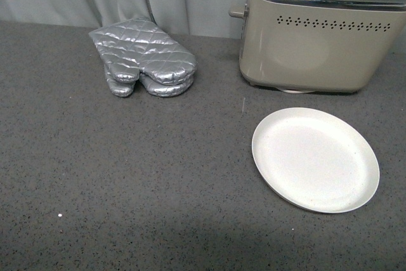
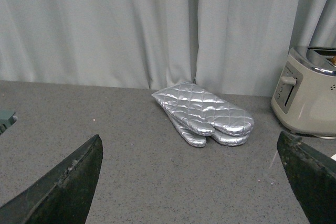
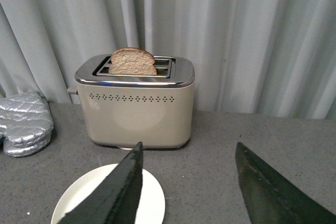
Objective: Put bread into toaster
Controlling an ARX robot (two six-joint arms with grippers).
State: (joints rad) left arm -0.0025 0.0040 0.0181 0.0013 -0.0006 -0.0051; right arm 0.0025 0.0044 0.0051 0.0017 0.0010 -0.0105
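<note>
the bread (image 3: 133,61) stood in the near slot of the toaster (image 3: 137,108), top poking out, plate (image 1: 315,158) bare. both hands hung wide apart and empty, left hand (image 2: 191,182), right hand (image 3: 191,187). job looked done, maybe pressing the lever left.

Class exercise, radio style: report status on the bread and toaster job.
Both grippers, left and right, open, empty. Bread standing in toaster slot, top protruding. Nothing in the way.
</note>
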